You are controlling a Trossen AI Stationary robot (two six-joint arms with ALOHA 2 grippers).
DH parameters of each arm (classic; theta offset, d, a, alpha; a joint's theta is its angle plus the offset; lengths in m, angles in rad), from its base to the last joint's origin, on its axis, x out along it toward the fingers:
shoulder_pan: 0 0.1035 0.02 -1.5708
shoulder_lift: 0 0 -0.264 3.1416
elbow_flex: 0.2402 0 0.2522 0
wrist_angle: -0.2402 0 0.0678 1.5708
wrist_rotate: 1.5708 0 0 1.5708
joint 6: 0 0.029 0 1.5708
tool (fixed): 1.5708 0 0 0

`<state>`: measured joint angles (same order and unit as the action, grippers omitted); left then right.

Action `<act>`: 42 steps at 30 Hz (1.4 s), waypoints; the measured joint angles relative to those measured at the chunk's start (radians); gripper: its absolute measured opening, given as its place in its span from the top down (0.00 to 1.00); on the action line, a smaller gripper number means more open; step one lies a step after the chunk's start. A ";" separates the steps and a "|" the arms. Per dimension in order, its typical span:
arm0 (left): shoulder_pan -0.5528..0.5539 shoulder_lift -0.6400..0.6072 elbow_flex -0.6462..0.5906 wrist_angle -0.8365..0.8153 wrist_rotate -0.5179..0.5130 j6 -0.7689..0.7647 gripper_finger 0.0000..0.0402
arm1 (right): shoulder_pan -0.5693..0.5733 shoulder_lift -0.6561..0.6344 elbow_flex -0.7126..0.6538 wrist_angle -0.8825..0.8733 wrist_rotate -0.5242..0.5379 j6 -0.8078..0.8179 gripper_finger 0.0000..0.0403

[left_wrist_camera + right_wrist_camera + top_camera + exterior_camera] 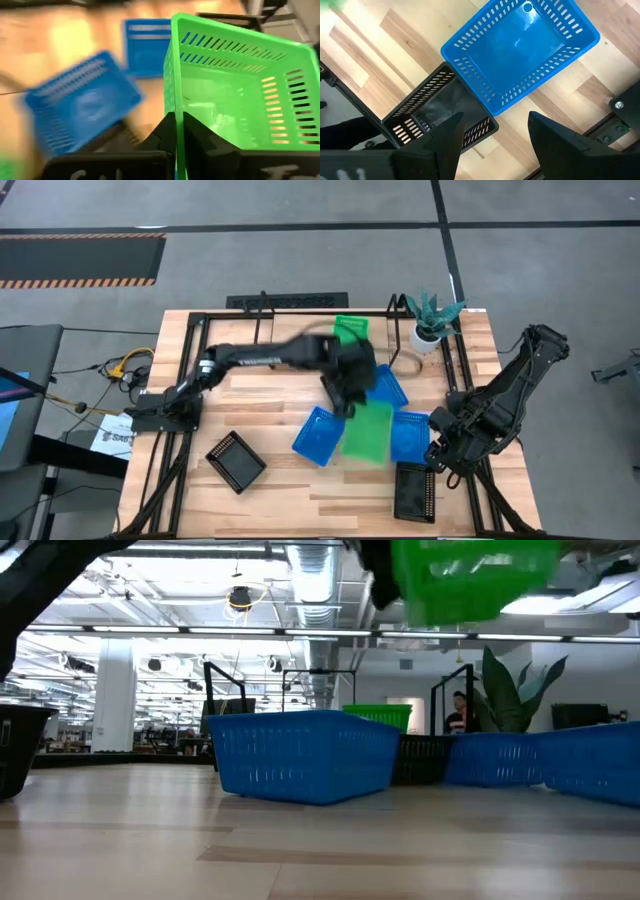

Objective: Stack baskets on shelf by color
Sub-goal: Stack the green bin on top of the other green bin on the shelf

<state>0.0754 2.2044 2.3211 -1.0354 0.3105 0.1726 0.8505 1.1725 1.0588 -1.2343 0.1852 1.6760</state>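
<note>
Left end effector (175, 131) is clamped on the near wall of a green basket (235, 90), one finger inside the rim and one outside. In the high view the left end effector (348, 402) sits over the middle of the bench (200, 490), with the green basket (367, 430) at its tip. The low view shows this basket (470, 575) lifted clear of the bench surface and tilted.

A second green basket (352, 330) sits on the shelf (280, 302) at the far edge of the bench. Three blue baskets lie on the bench: one (320, 435) just left of the lifted green basket, one (388, 385) behind it, one (410, 435) to its right. A black basket (236, 461) lies toward the near left, another (414, 492) at the near right, just beside the right-hand blue one.

Right end effector (492, 132) waits at the right side of the bench above the right blue basket (520, 52) and the black basket (437, 112); its fingers are spread wide and hold nothing.

A potted plant (430, 320) stands at the far right corner.
</note>
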 joint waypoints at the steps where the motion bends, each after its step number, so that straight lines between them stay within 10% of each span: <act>1: 0.023 0.000 0.039 -0.037 -0.024 0.019 1.00 | 0.000 0.000 0.000 0.000 0.000 0.000 0.39; 17: 0.422 -0.075 -0.018 0.078 -0.168 0.203 1.00 | -0.002 0.000 0.000 -0.018 0.087 -0.009 0.39; 42: 0.503 0.007 -0.018 0.052 0.015 0.585 1.00 | -0.132 0.000 0.000 -0.022 0.088 0.069 0.39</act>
<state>0.5784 2.2116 2.3028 -0.9833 0.3260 0.7574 0.7183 1.1724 1.0592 -1.2564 0.2729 1.7454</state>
